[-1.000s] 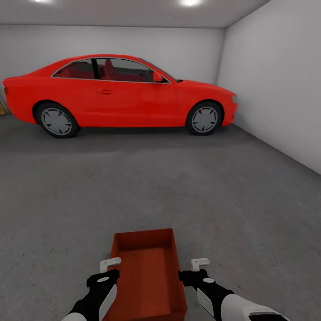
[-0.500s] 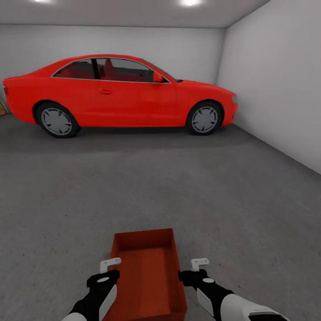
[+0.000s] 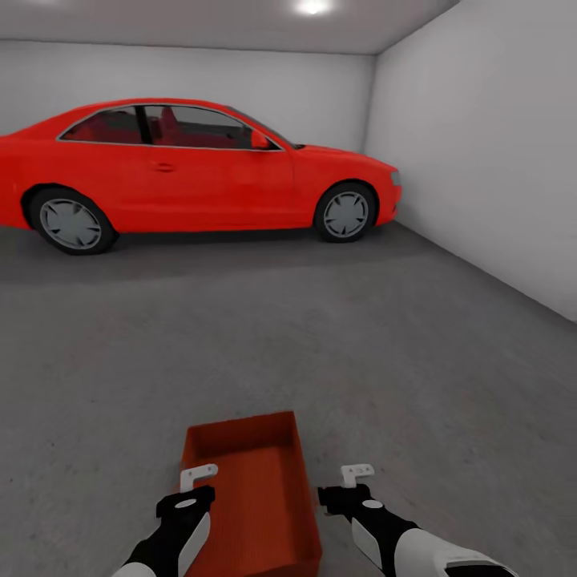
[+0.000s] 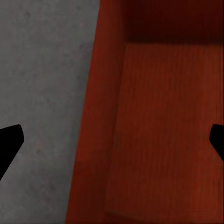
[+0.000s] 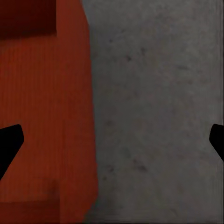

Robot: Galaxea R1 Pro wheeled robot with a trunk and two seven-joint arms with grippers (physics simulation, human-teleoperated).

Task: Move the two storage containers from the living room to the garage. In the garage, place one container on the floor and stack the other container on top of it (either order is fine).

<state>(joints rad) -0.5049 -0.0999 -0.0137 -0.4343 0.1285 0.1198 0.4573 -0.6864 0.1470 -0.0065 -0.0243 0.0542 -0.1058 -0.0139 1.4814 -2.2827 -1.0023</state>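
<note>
room: garage, white walls, grey ceiling, one spotlight in shot
floor: rough dark-grey concrete, bare from the car down to the arms
car: red coupe, side-on at 11 o'clock, far end of room, well apart from the box
container: orange-red lidless box, sits on the floor dead ahead at 12 o'clock, low in the head view, between the two hands
container long axis: runs 6-to-12, straight away from the robot, slightly skewed toward 11; inside is empty
left hand: at 11 o'clock, above the box's left long wall; wrist view shows one finger over concrete, the other over the box interior, so it straddles that wall
right hand: at 1 o'clock, above the box's right long wall; wrist view shows one finger over the box interior, the other over concrete, so it straddles that wall
nearer hand: left, judged from the head view
hand state: both spread wide, gripping nothing
task stage: judged, first box set down; second not here
count: containers 1, cars 1, hands 2
</note>
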